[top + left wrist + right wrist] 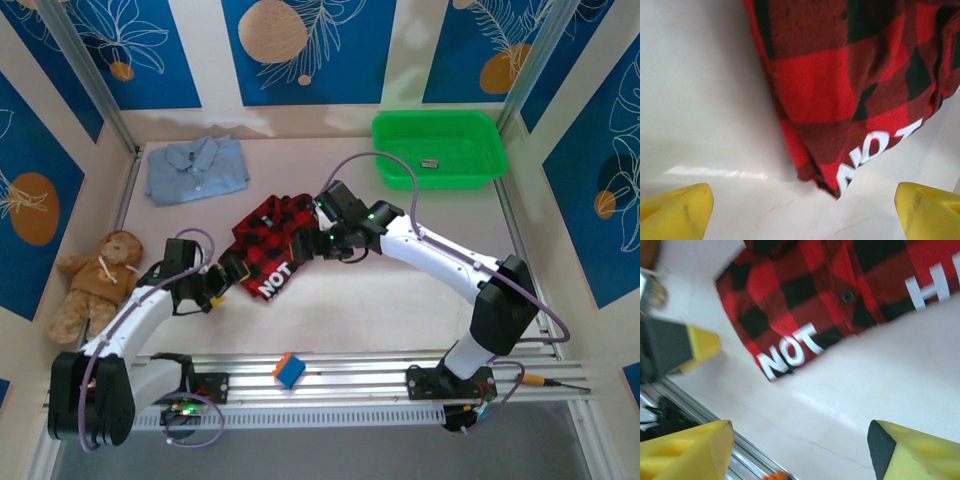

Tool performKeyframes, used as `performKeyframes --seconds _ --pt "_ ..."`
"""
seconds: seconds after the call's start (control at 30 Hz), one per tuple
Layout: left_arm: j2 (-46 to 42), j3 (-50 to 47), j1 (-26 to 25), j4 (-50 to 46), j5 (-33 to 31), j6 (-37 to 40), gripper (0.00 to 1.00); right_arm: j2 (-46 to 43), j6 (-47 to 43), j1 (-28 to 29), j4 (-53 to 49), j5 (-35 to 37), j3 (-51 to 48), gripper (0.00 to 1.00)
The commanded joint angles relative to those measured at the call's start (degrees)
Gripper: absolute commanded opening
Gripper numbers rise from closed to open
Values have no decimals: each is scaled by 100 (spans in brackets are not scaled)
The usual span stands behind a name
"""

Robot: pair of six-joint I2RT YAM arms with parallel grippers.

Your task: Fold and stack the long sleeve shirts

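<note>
Pale table [400,300], blue-patterned walls behind. Blue shirt [196,170] lies folded flat, well left of the green bin [437,150] — that half looks done. Flannel [275,245] sits left of the bin and nearer the arms, bundled into a rough, lumpy wedge with white lettering showing; judged part-folded, not yet stacked. Left gripper [801,210] and right gripper [800,452] — fingers spread wide, holding nothing.

Flannel shirt [272,240] lies mid-table [400,300]. Collared shirt [196,168] sits behind it to the left, well apart, near the far-left corner. Bin [440,182] at far right, small item [430,163] inside. Teddy bear [95,280] at left edge. Block [288,370] on near rail [350,385], between the arm bases.
</note>
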Motion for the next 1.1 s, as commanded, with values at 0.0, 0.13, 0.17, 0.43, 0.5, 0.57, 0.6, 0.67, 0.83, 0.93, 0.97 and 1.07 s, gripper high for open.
performKeyframes --seconds 0.0,0.13,0.17,0.43,0.5,0.57,0.6,0.67,0.83,0.93,0.97,1.07 --pt "441 -44 -113 972 -149 -534 91 -239 -461 -63 -131 63 -344 73" --pt "1057 63 -229 1654 -258 -762 88 6 -791 -686 -117 14 -346 73" --pt "1230 130 -261 1736 -280 -776 88 135 -903 -840 -86 -11 -238 72" --pt "2266 629 -396 2148 -498 -806 85 2308 -1941 -1331 -258 326 1846 63" --pt "2422 759 -419 2238 -502 -823 84 2810 -2150 -1369 -360 568 2378 62" --pt "2593 924 -470 2230 -491 -808 84 3251 -2339 -1405 -448 789 2808 61" --pt "2667 1007 -496 2220 -505 -808 84 3460 -2440 -1418 -476 881 2990 60" --pt "2756 1131 -547 2181 -524 -800 83 3819 -2599 -1427 -547 1036 3270 59" --pt "3027 1569 -705 1908 -621 -663 83 4221 -2689 -1307 -505 984 3256 56" --pt "3145 1905 -787 1616 -662 -465 83 4171 -2496 -1259 -476 902 2942 53" --pt "3174 2002 -789 1468 -698 -360 83 4112 -2408 -1257 -483 849 2821 53" --pt "3198 2231 -787 1127 -854 -104 83 3824 -2147 -1252 -454 635 2370 52"
